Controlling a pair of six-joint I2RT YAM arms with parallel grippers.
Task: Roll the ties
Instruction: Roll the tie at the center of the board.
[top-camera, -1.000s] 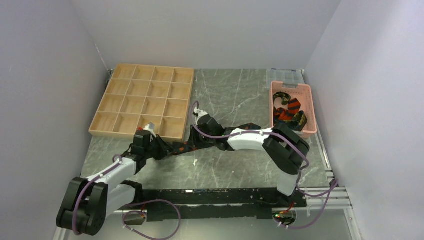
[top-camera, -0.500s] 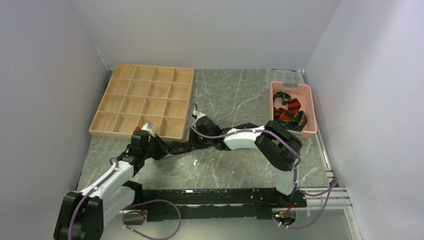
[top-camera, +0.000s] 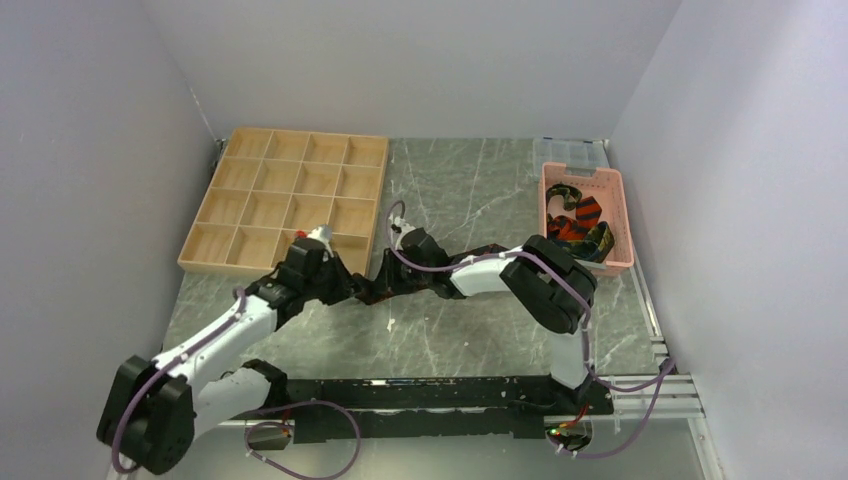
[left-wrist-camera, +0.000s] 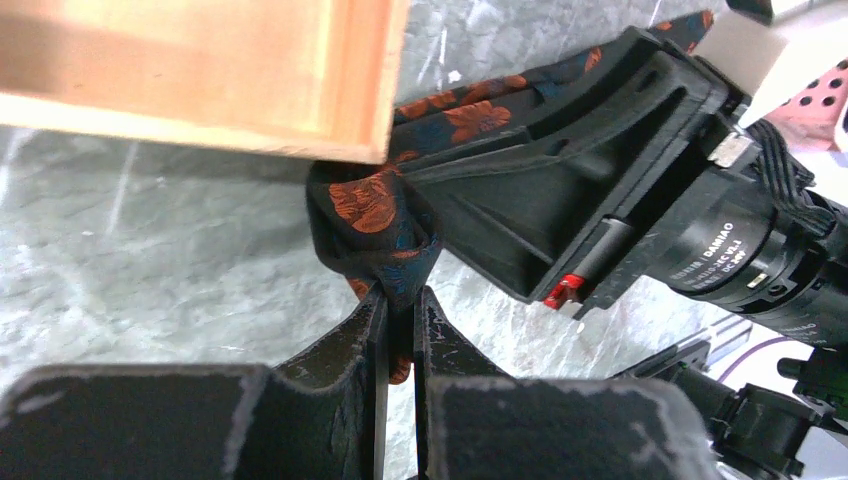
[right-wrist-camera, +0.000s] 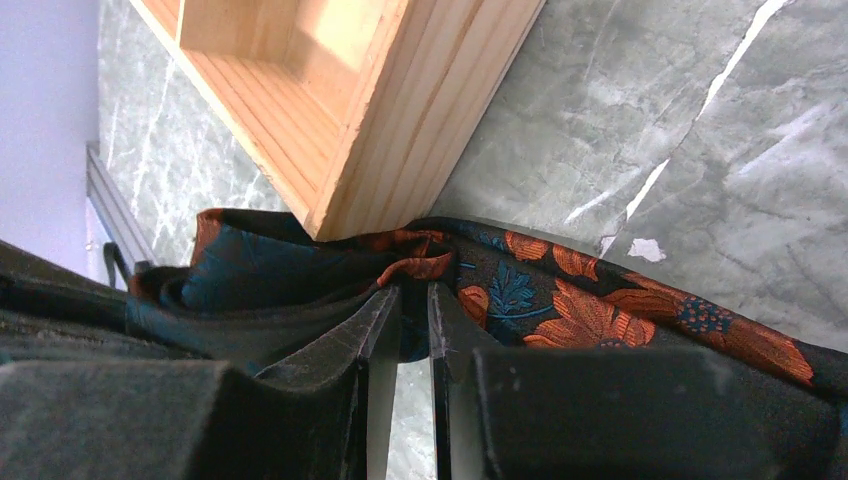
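Left tool (left-wrist-camera: 400, 300) is pinching a bunched fold of the black fabric necktie with orange-red flowers (left-wrist-camera: 372, 210). The right tool (right-wrist-camera: 415, 297) is gripping it too, mid-bench (top-camera: 450, 340), at the pale wooden compartment tray (right-wrist-camera: 400, 130) corner, its tail seemingly trailing toward the right edge.

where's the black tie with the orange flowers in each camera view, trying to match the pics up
Top external: floral tie is a short dark stretch at lower centre, just below the wooden tray at its near right corner.
Left wrist: at centre, a bunched loop pinched by the left fingers.
Right wrist: a band across the middle and right, pinched by the right fingers.
Shared landmark: that tray corner.
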